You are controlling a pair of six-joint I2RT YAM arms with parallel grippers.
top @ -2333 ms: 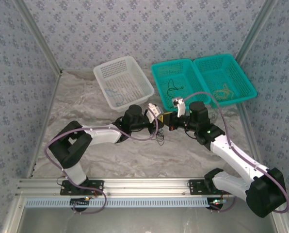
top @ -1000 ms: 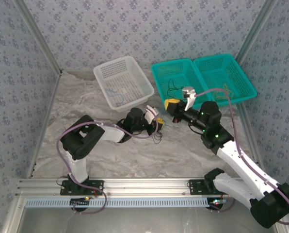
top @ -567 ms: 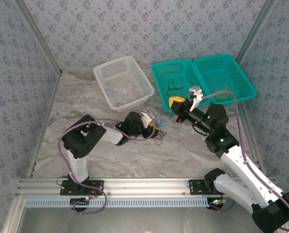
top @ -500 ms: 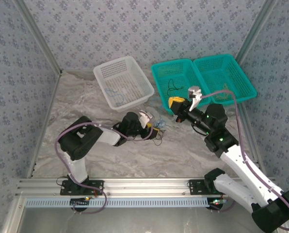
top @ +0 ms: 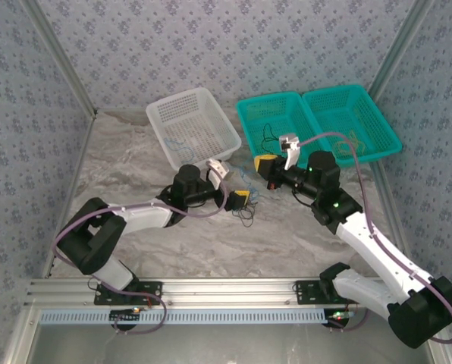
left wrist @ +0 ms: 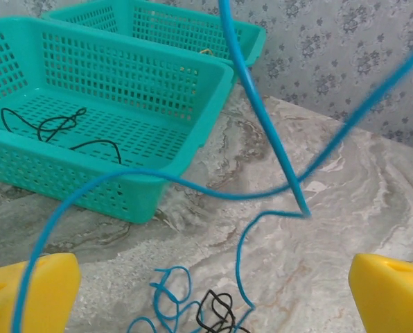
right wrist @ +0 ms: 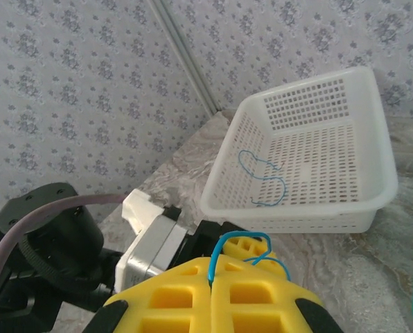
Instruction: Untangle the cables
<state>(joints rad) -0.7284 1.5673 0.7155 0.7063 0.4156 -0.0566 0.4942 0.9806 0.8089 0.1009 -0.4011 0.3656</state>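
From above, the right gripper [top: 265, 164] hangs just before the near rim of the middle teal basket [top: 270, 98], which sits by the bench's far edge. The left gripper [top: 240, 197] hovers beside the tangle [top: 246, 213], near the middle of the bench. Half a second earlier the left arm's wrist sat closer to the tangle. It is now drawn back toward the white basket [top: 175, 99], with the elbow swung out to the left, and the right gripper has edged left.

At the left wrist, the yellow fingers [left wrist: 30, 288] stand wide apart and grip nothing. The blue cable [left wrist: 262, 193] sweeps across between them in slack arcs. Its lower end coils into the knot with a black cable [left wrist: 217, 310] on the bench. Another black cable [left wrist: 54, 126] rests in the teal basket.

At the right wrist, the right gripper [right wrist: 212, 281] is pressed together on the blue cable [right wrist: 242, 239], which loops up out of the pads. A further blue strand [right wrist: 262, 177] lies in the white basket [right wrist: 373, 125].

With nothing pinning the knot, a further pull from the right gripper may well lift the black cable along with the blue one. That would tighten the loops rather than free them. The thin wire could also slide out of the pads, or snag on the open left finger it crosses.
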